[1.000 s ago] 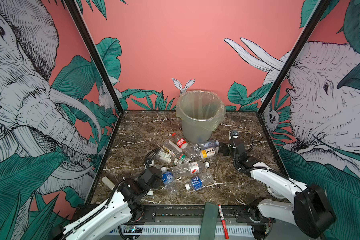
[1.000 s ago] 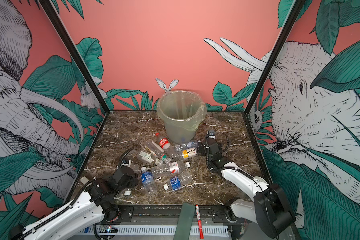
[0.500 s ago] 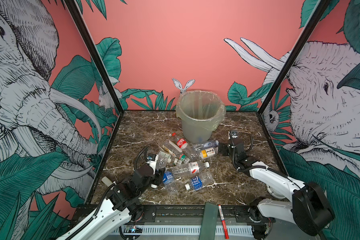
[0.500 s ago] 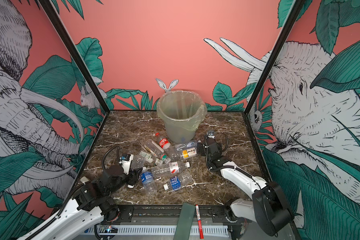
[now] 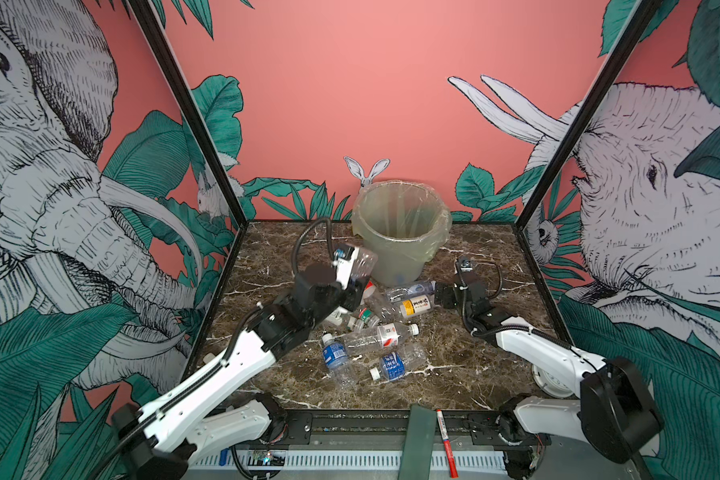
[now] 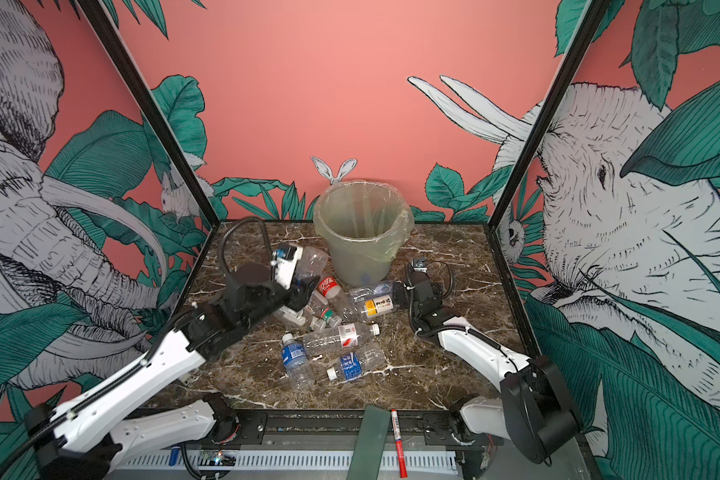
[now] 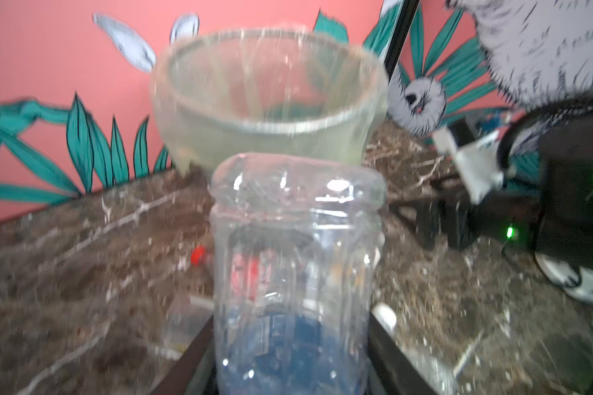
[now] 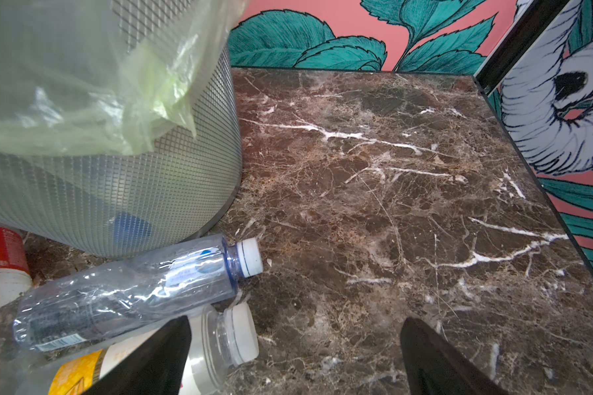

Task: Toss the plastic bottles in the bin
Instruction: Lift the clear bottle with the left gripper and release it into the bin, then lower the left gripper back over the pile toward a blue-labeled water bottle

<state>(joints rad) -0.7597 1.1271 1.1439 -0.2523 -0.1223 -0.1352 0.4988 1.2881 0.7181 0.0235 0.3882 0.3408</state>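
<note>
The bin (image 5: 395, 257) (image 6: 360, 255) stands at the back middle of the marble table, lined with a thin bag. My left gripper (image 5: 352, 276) (image 7: 290, 369) is shut on a clear plastic bottle (image 5: 361, 262) (image 6: 312, 262) (image 7: 295, 239), held off the table just left of the bin (image 7: 271, 126). Several other plastic bottles lie in front of the bin, among them a blue-labelled one (image 5: 335, 357) and a red-and-white-labelled one (image 5: 383, 336). My right gripper (image 5: 438, 294) (image 8: 295, 359) stands open low over the table, one finger over the yellow-labelled bottle (image 5: 416, 305) (image 8: 220, 338). A bluish clear bottle (image 8: 127, 290) lies against the bin (image 8: 117, 188).
A red-and-white marker pen (image 5: 445, 440) and a dark green strap (image 5: 420, 442) lie on the front rail. Black frame posts and printed walls close in the left, right and back sides. A red-labelled bottle (image 6: 327, 286) lies beside the left wrist.
My left arm has risen from the near left of the pile with a clear bottle in its jaws and moved up towards the bin. The right arm has hardly moved.
</note>
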